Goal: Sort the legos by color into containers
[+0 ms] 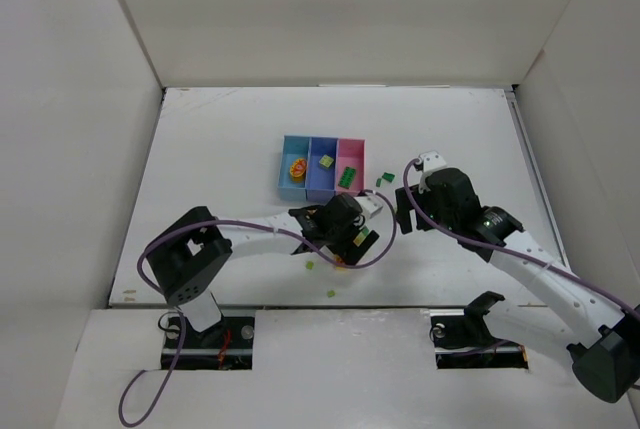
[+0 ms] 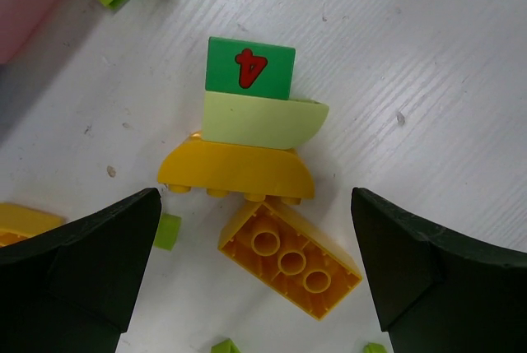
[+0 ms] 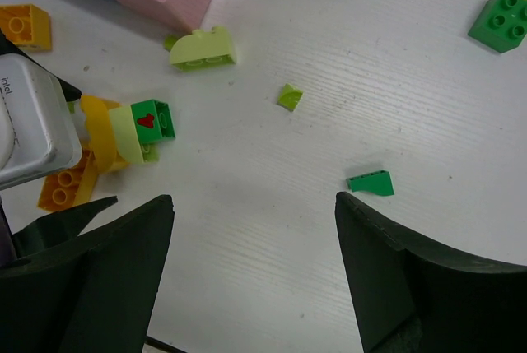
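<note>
While legos (image 2: 239, 170) litter tbl (image 1: 230, 139), walls (image 1: 330, 9) white

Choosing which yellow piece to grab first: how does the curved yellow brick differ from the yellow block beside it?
The curved yellow brick has rounded ends and is stacked with the pale green piece; the yellow block is boxy and loose. The brick lies level in the left wrist view, the block skewed. Both are yellow-orange.
</note>
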Controlling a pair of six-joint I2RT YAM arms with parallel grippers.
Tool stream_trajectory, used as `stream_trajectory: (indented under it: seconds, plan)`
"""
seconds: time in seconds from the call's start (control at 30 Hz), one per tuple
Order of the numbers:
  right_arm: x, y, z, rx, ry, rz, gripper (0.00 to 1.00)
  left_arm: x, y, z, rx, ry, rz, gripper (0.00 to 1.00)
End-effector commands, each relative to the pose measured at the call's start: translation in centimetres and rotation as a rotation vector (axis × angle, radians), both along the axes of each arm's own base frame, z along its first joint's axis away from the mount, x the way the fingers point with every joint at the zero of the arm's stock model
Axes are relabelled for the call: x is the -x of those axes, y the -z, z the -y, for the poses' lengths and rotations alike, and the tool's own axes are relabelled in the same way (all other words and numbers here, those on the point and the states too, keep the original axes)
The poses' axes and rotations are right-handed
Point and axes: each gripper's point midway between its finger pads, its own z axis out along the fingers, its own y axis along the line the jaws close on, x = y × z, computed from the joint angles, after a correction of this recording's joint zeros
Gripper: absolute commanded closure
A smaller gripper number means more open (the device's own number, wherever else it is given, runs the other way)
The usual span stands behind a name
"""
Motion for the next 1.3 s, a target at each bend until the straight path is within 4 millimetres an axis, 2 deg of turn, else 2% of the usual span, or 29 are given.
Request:
stream_trajectory:
  seconds: [0.0, 0.3, 0.43, 0.5, 0.6, 0.63, 0.67, 0.77, 1.0, 1.07, 1.13, 1.17, 1.23, 1.27]
  plan:
    - [-0.2, -0.9, 0.2, -0.018, 0.016, 0.023, 0.16, -1.5, -2.3, 1.9, 0.068, -0.013, 0.05, 0.0]
    - [-0.4, -1.3, 0.3, -0.018, 0.023, 0.034, 0.16, -1.4, -1.3, 2.4, 0.049, 0.016, 0.031, 0.0]
    - [-0.4, -1.1, 0.2, -0.013, 0.023, 0.027, 0.16, -1.5, -1.3, 2.6, 0.049, 0.016, 0.031, 0.13]
    - [-0.4, -1.1, 0.2, -0.013, 0.023, 0.027, 0.16, -1.5, -1.3, 2.6, 0.049, 0.016, 0.031, 0.23]
    - [-0.4, -1.1, 0.2, -0.013, 0.023, 0.027, 0.16, -1.5, -1.7, 2.7, 0.057, 0.016, 0.036, 0.29]
    - [-0.4, -1.1, 0.2, -0.013, 0.023, 0.027, 0.16, -1.5, -1.7, 2.7, 0.057, 0.016, 0.036, 0.37]
    - [-0.4, -1.3, 0.3, -0.018, 0.023, 0.034, 0.16, -1.4, -1.7, 2.7, 0.057, 0.03, 0.036, 0.37]
    - [-0.4, -1.3, 0.3, -0.018, 0.023, 0.034, 0.16, -1.4, -1.7, 2.7, 0.053, 0.037, 0.041, 0.45]
    - [-0.2, -1.4, 0.4, -0.018, 0.023, 0.034, 0.16, -1.8, -4.8, 3.2, 0.12, 0.037, 0.084, 0.51]
    - [-0.2, -1.9, 0.7, -0.028, 0.032, 0.051, 0.16, -1.9, -6.8, 3.0, 0.154, 0.031, 0.114, 0.51]
    - [0.0, -2.3, -0.1, -0.063, -0.002, 0.052, 0.16, -1.4, -9.4, 3.0, 0.205, 0.047, 0.155, 0.51]
    - [0.1, -2.7, 0.0, -0.08, -0.003, 0.06, 0.15, -1.3, -9.9, 2.6, 0.208, 0.062, 0.175, 0.52]
    - [0.2, -4.3, -0.8, -0.151, -0.048, 0.077, 0.13, -1.1, -11.5, 2.2, 0.239, 0.067, 0.203, 0.52]
    - [0.3, -5.4, -1.1, -0.192, -0.07, 0.106, 0.12, -0.4, -13.3, 2.1, 0.278, 0.098, 0.232, 0.52]
